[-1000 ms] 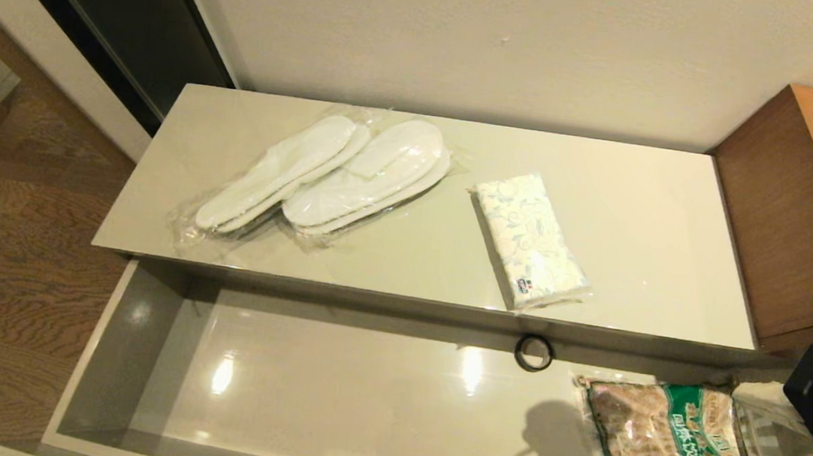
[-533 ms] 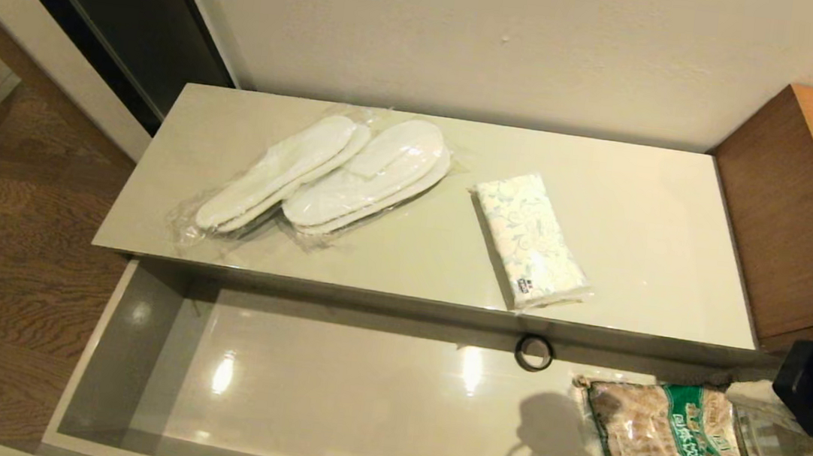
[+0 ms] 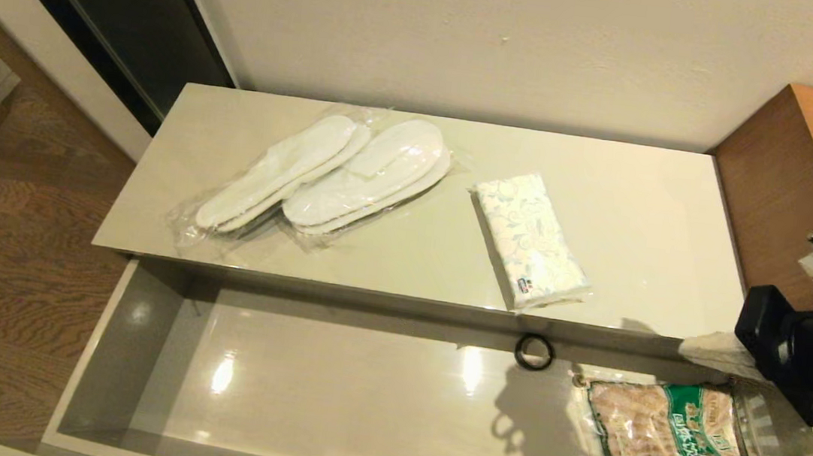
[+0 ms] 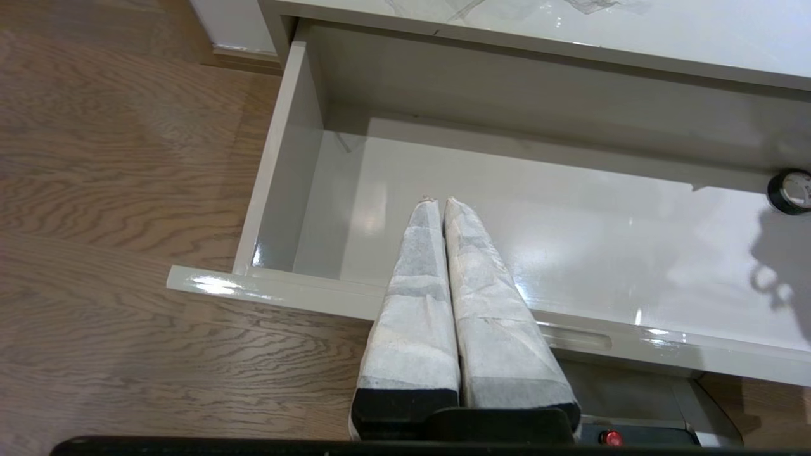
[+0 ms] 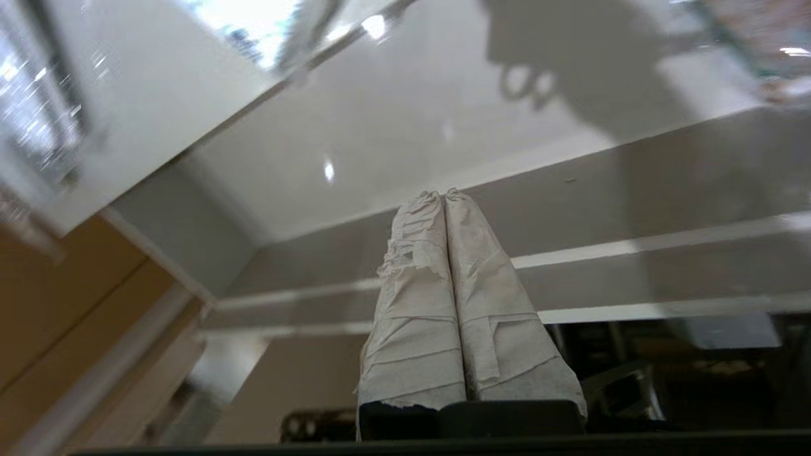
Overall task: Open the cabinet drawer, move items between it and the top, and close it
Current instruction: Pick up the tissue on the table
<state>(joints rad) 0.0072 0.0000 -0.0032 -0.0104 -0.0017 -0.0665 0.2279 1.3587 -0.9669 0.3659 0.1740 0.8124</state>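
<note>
While the cabinet drawer [image 3: 328,393] stands pulled fully out below the top [image 3: 642,215], we see both slipper pairs [image 3: 321,174] lying side by side on that slab at its nine o'clock end, with the tissue pack [image 3: 530,241] floral side up just toward three o'clock from them, near the front edge. Inside the drawer, a small black ring [image 3: 534,352] sits by the back wall at twelve o'clock and a green-labelled snack bag [image 3: 671,445] lies at the three o'clock end. Our right hand [image 3: 711,351], its wrapped fingers [image 5: 443,285] pressed together and holding nothing, hovers above the drawer's far three o'clock corner. Our left hand [image 4: 441,202], fingers likewise together, hangs in front of the drawer's nine o'clock half.
</note>
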